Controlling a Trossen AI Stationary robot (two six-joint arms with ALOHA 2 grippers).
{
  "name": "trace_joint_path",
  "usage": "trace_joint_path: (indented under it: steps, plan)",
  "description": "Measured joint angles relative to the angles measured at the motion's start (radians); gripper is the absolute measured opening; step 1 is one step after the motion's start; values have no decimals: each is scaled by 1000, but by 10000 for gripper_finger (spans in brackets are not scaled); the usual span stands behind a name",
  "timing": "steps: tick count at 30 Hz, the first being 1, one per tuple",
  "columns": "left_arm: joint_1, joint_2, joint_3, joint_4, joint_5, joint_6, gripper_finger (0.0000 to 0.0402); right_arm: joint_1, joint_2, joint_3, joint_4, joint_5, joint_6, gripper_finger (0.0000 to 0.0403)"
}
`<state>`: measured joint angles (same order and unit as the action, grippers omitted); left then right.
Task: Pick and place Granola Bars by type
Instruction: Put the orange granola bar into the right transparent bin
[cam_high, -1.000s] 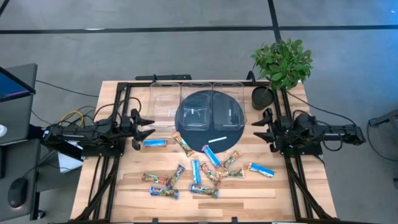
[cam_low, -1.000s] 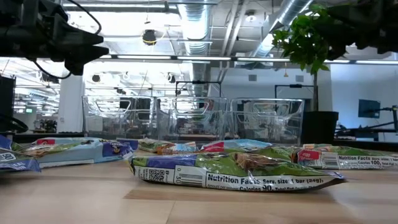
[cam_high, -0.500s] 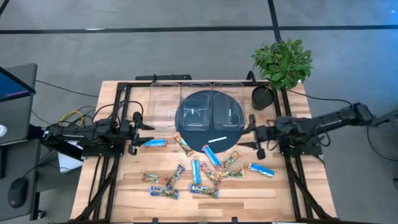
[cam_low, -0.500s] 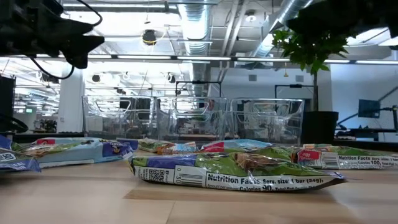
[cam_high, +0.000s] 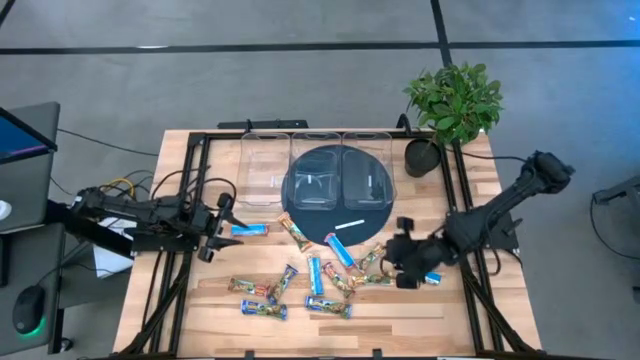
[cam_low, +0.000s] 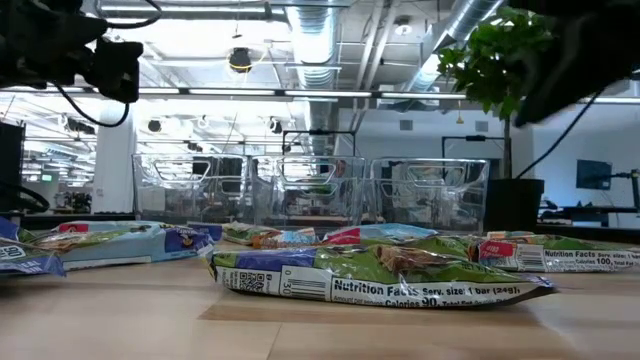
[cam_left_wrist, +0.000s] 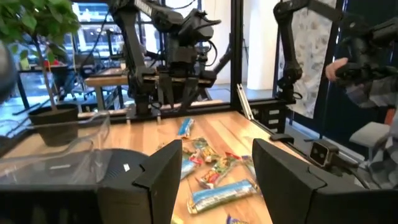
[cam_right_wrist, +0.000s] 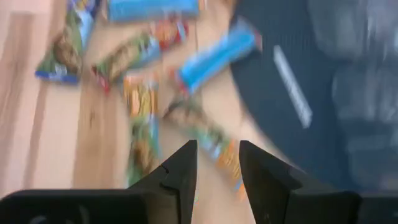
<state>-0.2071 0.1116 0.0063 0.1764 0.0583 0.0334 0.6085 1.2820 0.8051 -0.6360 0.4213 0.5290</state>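
Note:
Several granola bars lie flat and scattered on the wooden table (cam_high: 190, 300): blue ones (cam_high: 248, 229) (cam_high: 424, 274), green-and-orange ones (cam_high: 373, 279) (cam_low: 380, 273) and others. My right gripper (cam_high: 398, 264) (cam_right_wrist: 217, 163) hangs tilted down over the right part of the pile, open by a narrow gap, with nothing between its fingers. At the table's left, just left of a blue bar (cam_left_wrist: 222, 191), my left gripper (cam_high: 216, 232) (cam_left_wrist: 214, 168) is held level and open; it touches nothing.
Three clear bins (cam_high: 265, 165) (cam_high: 317, 160) (cam_high: 366, 160) stand in a row at the far side, partly on a dark round mat (cam_high: 337, 205). A thin white strip (cam_high: 350, 223) lies on the mat. A potted plant (cam_high: 452, 100) stands at the far right corner.
My right arm has swung out from the table's right edge toward the middle and the near side, and its gripper has tipped down over the bars. My left gripper has turned a little toward the near edge. No bar has moved.

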Motion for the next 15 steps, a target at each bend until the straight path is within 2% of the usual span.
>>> trace_joint_path:
  steps: [7,11,15]
  plan:
    - [-70,69,0,3,-120,-13,190,163,60,6,-198,-33,439,113]
    - [-109,126,0,27,-199,-37,190,237,91,6,-226,-37,572,116]
    - [-135,186,0,100,-225,-35,190,292,117,6,-228,-42,658,136]
